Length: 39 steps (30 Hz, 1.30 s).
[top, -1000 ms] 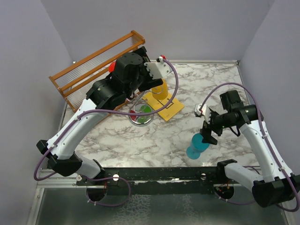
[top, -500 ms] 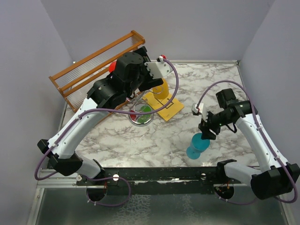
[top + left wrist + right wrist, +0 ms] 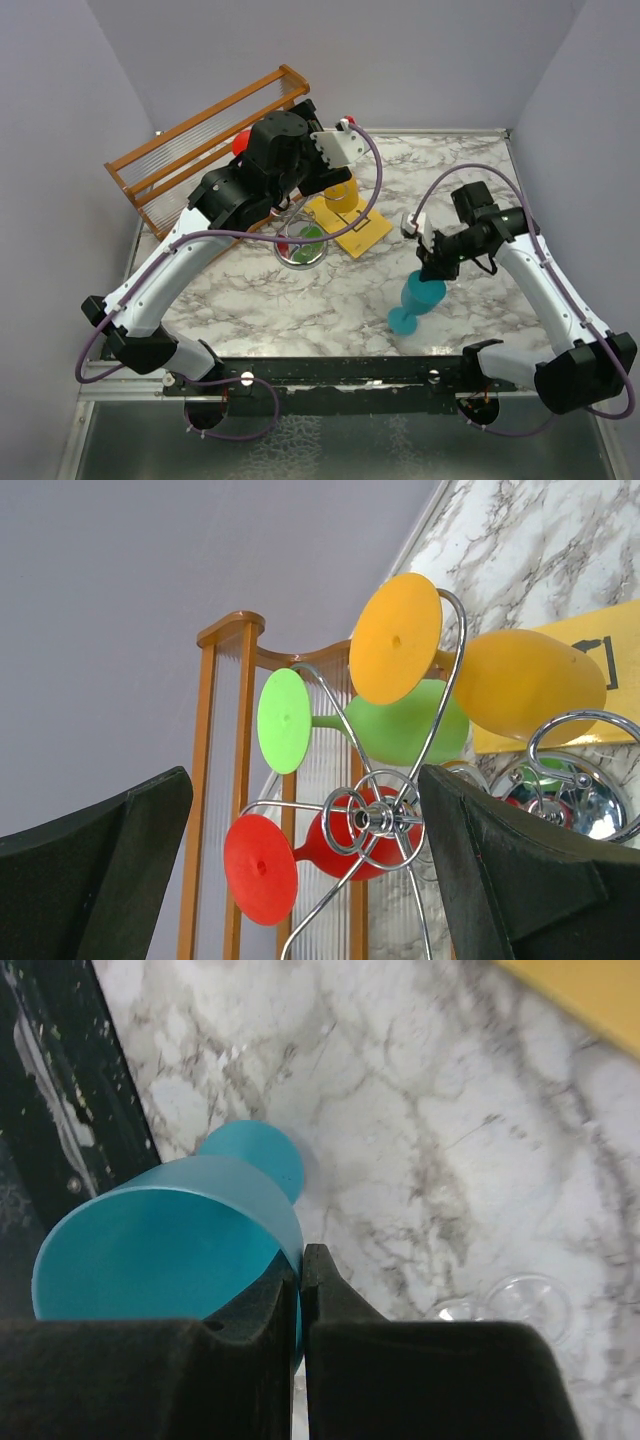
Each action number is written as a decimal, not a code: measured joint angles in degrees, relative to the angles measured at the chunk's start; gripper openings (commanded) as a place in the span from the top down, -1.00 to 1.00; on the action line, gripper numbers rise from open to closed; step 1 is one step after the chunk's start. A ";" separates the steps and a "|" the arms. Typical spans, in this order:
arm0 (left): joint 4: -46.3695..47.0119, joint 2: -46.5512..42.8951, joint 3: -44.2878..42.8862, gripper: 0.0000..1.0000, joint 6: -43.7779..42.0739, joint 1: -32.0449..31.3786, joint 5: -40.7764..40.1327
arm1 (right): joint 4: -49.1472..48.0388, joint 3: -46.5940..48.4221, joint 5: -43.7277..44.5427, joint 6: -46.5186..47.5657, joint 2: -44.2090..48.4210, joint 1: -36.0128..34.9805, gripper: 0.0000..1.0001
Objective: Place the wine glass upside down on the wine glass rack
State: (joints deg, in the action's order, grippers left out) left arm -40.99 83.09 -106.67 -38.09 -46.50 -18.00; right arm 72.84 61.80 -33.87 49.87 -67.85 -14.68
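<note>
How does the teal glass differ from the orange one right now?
Colour: the teal glass versus the orange glass. Pose: teal is bowl-up, tilted; orange hangs foot-up. Support: teal's rim is pinched by the right hand; orange sits on the wire rack. Both are opaque stemmed glasses.

Rack (image 3: 303, 246) largely beneath left arm (image 3: 186, 262)

Left arm (image 3: 250, 185) overhangs wine glass rack (image 3: 375, 820); top access blocked. Orange glass (image 3: 525, 685), green glass (image 3: 395, 735), red glass (image 3: 315, 848) occupy loops. Bare table (image 3: 350, 290) near-right of rack: passable.
</note>
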 measured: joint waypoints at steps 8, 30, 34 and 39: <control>0.57 0.00 -1.75 -0.98 2.67 0.52 1.03 | -11.56 12.48 0.00 -4.02 1.84 -0.02 0.98; 7.48 -1.33 -7.28 -0.98 22.12 9.97 5.60 | -58.18 16.06 43.45 -21.92 -4.63 -0.15 0.98; 7.54 -1.33 -7.28 -0.98 28.22 13.31 10.45 | -64.32 14.38 43.93 -32.87 -1.14 -0.15 0.98; 8.22 -1.53 -6.27 -0.98 33.75 15.58 16.15 | -66.42 17.73 45.42 -49.83 0.50 -0.15 0.98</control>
State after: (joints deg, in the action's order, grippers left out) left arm -32.77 81.56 -112.95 -4.34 -30.92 -1.85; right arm 6.42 79.53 11.55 0.03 -67.35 -14.83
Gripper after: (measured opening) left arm 0.989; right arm 0.026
